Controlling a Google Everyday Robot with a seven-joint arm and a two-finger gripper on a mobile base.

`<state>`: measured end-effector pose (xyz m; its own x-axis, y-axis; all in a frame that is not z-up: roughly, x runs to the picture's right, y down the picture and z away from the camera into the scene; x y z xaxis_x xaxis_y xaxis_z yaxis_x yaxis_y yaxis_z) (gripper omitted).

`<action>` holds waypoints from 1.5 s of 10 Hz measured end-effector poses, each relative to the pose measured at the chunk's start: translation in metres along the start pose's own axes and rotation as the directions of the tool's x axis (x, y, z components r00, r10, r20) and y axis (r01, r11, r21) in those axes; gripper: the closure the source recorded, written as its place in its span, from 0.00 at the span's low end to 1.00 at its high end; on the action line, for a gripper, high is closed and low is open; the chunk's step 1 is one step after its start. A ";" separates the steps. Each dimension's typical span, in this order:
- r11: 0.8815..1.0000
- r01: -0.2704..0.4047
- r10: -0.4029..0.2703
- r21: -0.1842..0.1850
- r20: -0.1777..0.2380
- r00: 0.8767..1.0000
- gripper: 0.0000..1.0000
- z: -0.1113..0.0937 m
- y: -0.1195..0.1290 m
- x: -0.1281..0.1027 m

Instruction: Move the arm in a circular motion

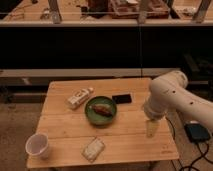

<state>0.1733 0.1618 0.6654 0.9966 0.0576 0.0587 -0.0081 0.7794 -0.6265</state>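
The cream-white arm [172, 97] comes in from the right edge, with a bulbous joint over the right side of the wooden table [65, 127]. Its slim pale tip, the gripper [151, 129], hangs down over the table's right front part, to the right of the green bowl [101, 110]. The gripper holds nothing that I can see.
The green bowl holds a reddish-brown food item. A white bottle [79, 97] lies at the back left, a black phone [122, 99] at the back right of the bowl, a white cup [38, 145] at the front left, a pale packet [93, 149] at the front. A black box [198, 133] with cables sits on the floor at right.
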 end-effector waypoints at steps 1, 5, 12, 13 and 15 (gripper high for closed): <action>1.000 0.008 -0.008 -0.002 0.004 1.000 0.20 0.001 0.017 -0.025; 0.995 0.091 -0.090 0.029 -0.017 0.996 0.20 0.002 0.081 -0.119; 0.972 0.225 -0.219 0.064 -0.088 0.972 0.20 -0.001 -0.007 -0.249; 0.973 0.223 -0.217 0.060 -0.088 0.972 0.20 0.001 -0.018 -0.259; 0.975 0.216 -0.211 0.049 -0.086 0.974 0.20 0.004 -0.042 -0.263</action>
<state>-0.0887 0.1159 0.6794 0.9792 -0.1623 0.1221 0.2030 0.8031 -0.5601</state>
